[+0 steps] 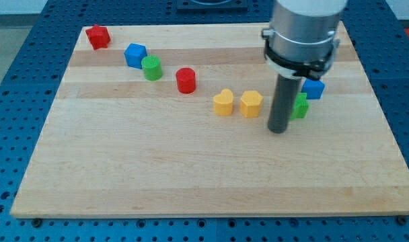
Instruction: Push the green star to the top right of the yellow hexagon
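— Step in hand looked like the approach: the tip point(278, 130) stood just left of the green star point(300, 106), half hidden behind the rod, right of the yellow hexagon point(251, 103).

— And the next move?

— Probably getting below the star and nudging it up the surface point(191, 175).

— The claw?

— None fitted; the rod held nothing.

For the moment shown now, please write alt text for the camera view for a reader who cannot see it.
My tip rests on a wooden board, just right of the yellow hexagon and in front of the partly hidden green star. A yellow heart sits left of the hexagon.
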Controlling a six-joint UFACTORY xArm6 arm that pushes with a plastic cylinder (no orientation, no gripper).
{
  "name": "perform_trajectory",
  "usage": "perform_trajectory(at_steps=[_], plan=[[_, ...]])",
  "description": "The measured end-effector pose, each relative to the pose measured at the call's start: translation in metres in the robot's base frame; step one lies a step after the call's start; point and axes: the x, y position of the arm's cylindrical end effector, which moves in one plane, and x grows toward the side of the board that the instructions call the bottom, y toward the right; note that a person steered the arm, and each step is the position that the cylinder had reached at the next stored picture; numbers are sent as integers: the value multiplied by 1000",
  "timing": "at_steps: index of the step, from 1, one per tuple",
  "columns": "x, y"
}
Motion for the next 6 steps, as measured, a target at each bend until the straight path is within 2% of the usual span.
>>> perform_trajectory(at_steps=[1,2,3,4,5,6], plan=[[-8,32],[-24,23],[-43,-11],[-36,-20],[1,-34],[-7,-83]])
